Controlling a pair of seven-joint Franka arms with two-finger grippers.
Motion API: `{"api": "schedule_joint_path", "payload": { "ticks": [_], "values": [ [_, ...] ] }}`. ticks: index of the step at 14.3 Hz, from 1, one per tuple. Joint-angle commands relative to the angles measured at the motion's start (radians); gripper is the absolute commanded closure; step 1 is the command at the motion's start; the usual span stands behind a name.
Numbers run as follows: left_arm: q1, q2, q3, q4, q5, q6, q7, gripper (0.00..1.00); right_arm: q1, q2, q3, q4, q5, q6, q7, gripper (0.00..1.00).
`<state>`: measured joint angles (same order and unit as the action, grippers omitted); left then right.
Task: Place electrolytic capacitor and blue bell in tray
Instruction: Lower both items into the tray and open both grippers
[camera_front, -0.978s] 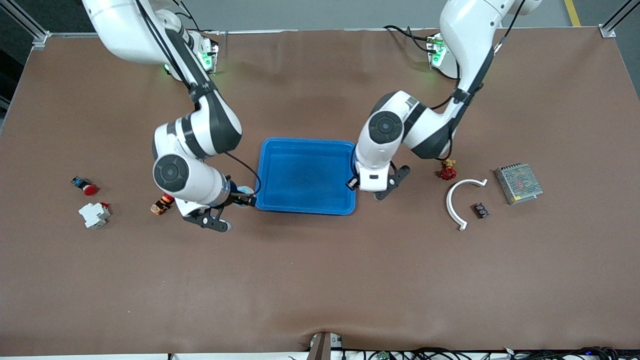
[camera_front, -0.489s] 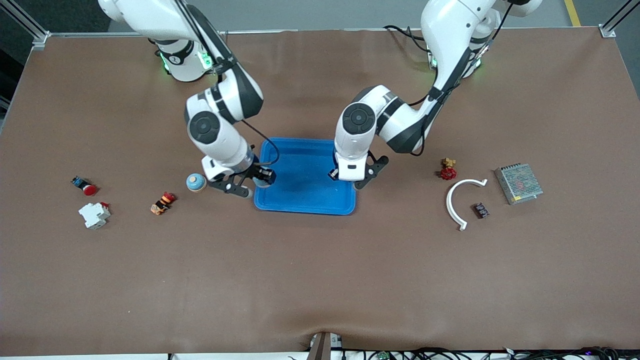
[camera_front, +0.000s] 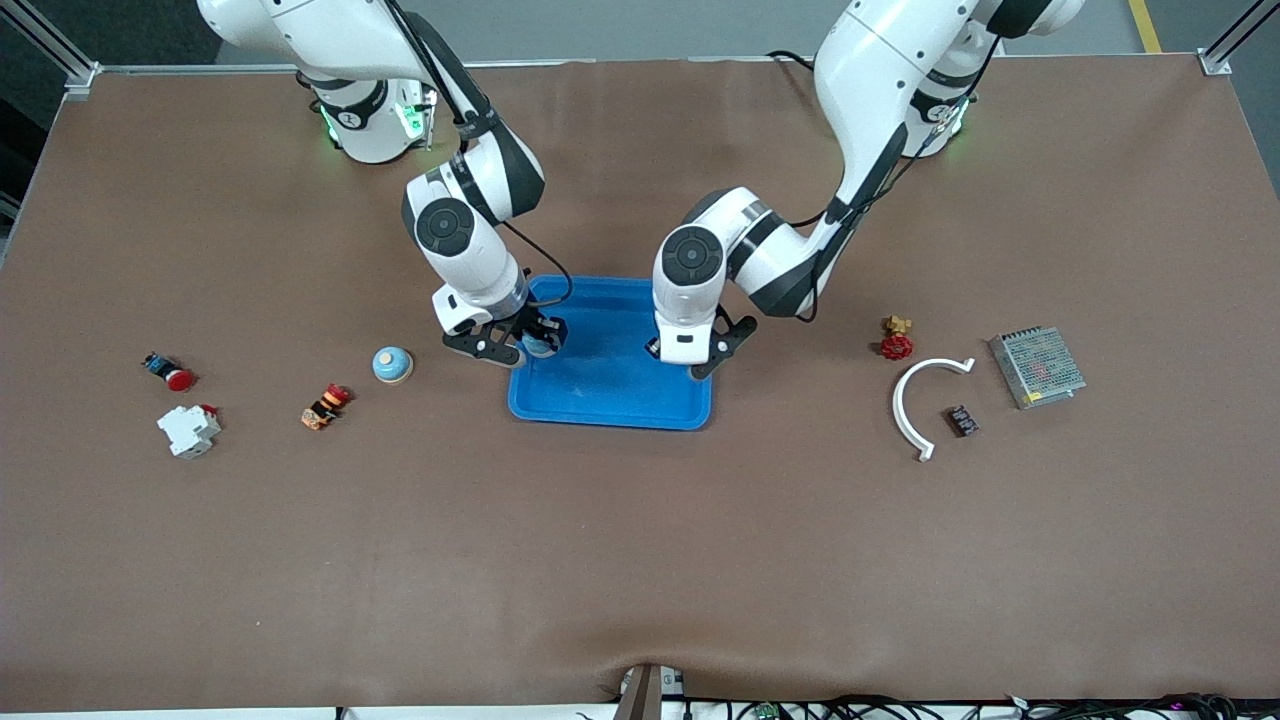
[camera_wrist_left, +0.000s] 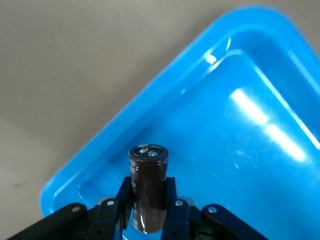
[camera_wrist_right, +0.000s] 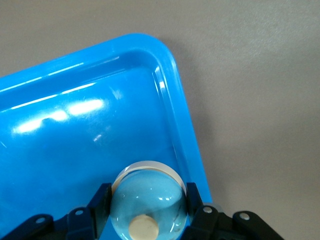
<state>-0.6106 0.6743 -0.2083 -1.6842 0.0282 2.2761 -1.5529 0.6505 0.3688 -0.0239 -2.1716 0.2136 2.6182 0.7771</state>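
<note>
1. the right gripper (camera_front: 525, 345) was clenched on a pale blue bell (camera_wrist_right: 148, 202), hanging over the tray (camera_front: 610, 395) just inside its rim at the right arm's end.
2. the left gripper (camera_front: 700, 352) gripped the electrolytic capacitor (camera_wrist_left: 148, 187) upright, over the tray's edge at the left arm's end, close to a corner in the left wrist view.
3. both loads sat near the rim, not over the middle. if let go there, the bell could land on the raised edge and tip out onto the table.
4. the capacitor was tall and round; dropped from any height it would likely topple and roll, perhaps against the wall.
5. a second blue bell (camera_front: 392, 364) stood on the table toward the right arm's end, well apart from the tray, so it was unclear which bell the task meant.
6. a second ago both grippers were higher up beside the tray, outside its ends; half a second ago they had only reached its edges. they had since come slightly further in, with the tray unmoved.
</note>
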Motion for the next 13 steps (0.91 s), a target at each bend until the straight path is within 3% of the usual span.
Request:
{"api": "schedule_joint_path", "payload": {
  "ticks": [1, 5, 6, 7, 8, 9, 12, 13],
  "values": [
    [-0.032, 0.022, 0.003, 0.035, -0.03, -0.009, -0.013, 1.0, 0.044, -0.013, -0.01, -0.025, 0.018, 0.014, 0.04, 1.0],
    [-0.046, 0.041, 0.004, 0.027, -0.031, -0.009, -0.015, 1.0, 0.072, 0.022, -0.01, -0.025, 0.018, 0.04, 0.056, 1.0],
    [-0.046, 0.042, 0.004, 0.029, -0.031, -0.009, -0.013, 0.81, 0.073, 0.033, -0.01, -0.024, 0.018, 0.045, 0.056, 1.0],
    [-0.044, 0.042, 0.004, 0.031, -0.031, -0.009, -0.013, 0.5, 0.077, 0.044, -0.01, -0.024, 0.018, 0.052, 0.056, 1.0],
    [-0.044, 0.039, 0.004, 0.032, -0.031, -0.009, -0.013, 0.29, 0.083, 0.051, -0.01, -0.024, 0.018, 0.059, 0.057, 1.0],
    [-0.043, 0.033, 0.004, 0.034, -0.03, -0.01, -0.012, 0.0, 0.087, 0.061, -0.01, -0.022, 0.018, 0.063, 0.066, 1.0],
    [-0.028, -0.005, 0.013, 0.034, -0.021, -0.024, -0.009, 0.0, 0.1, 0.078, -0.01, -0.011, 0.018, 0.066, 0.108, 1.0],
    [-0.017, -0.036, 0.02, 0.035, -0.017, -0.055, -0.006, 0.0, 0.1, 0.079, -0.01, -0.008, 0.018, 0.065, 0.129, 0.61]
  ]
}}
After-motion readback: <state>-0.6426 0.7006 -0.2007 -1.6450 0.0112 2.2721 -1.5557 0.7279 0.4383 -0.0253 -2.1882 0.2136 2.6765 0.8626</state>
